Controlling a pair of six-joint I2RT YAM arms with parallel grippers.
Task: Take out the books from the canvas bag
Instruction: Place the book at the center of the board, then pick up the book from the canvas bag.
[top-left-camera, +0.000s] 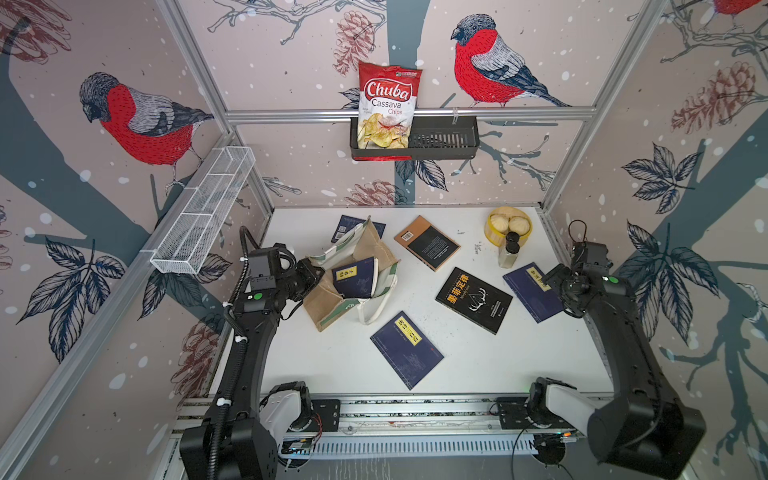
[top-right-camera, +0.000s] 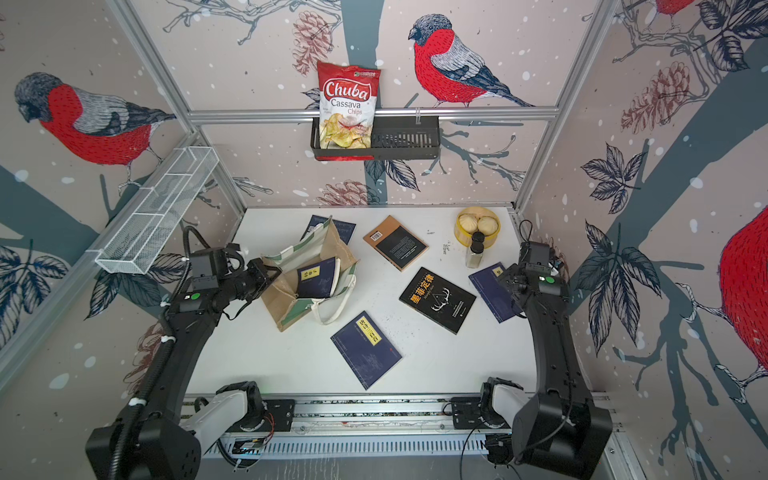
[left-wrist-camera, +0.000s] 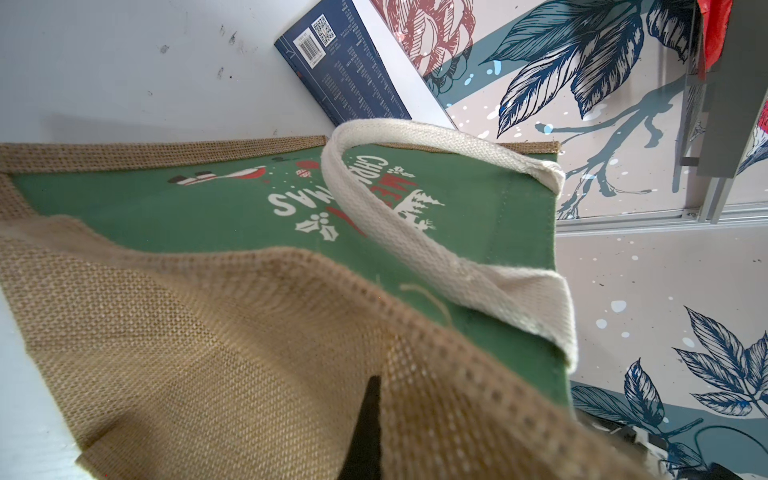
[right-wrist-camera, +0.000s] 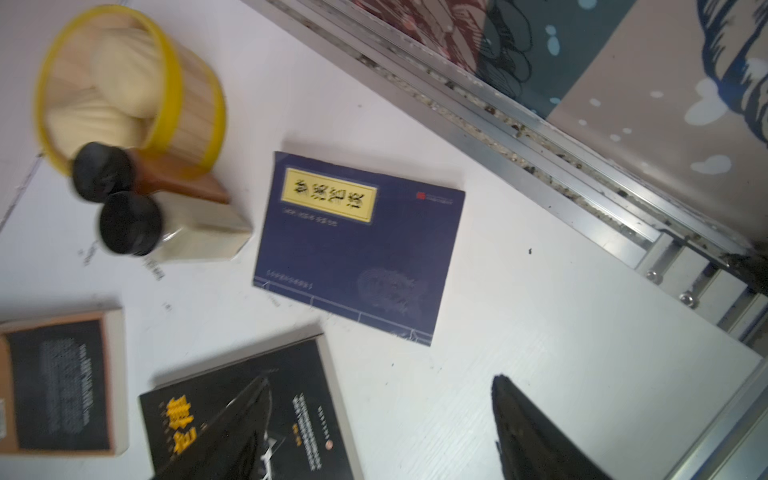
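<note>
In both top views the canvas bag (top-left-camera: 368, 245) lies gaping on the counter (top-left-camera: 332, 365) at left, its long axis running diagonally from front left to back right. One navy book (top-left-camera: 355, 277) is inside, and other books (top-left-camera: 473, 299) are scattered to the right. In the left wrist view the left fingers (left-wrist-camera: 368, 428) are pinched on its jute edge. In the right wrist view the right fingers (right-wrist-camera: 536, 432) are spread wide and hold nothing, near a second navy book (right-wrist-camera: 357, 249) beside bottles (right-wrist-camera: 199, 232).

Brightly and evenly lit, with faint soft shadows on the white table (top-left-camera: 490, 365). Bowed by wide-angle distortion toward top-view edges. Motion-blurred in the right wrist view.
</note>
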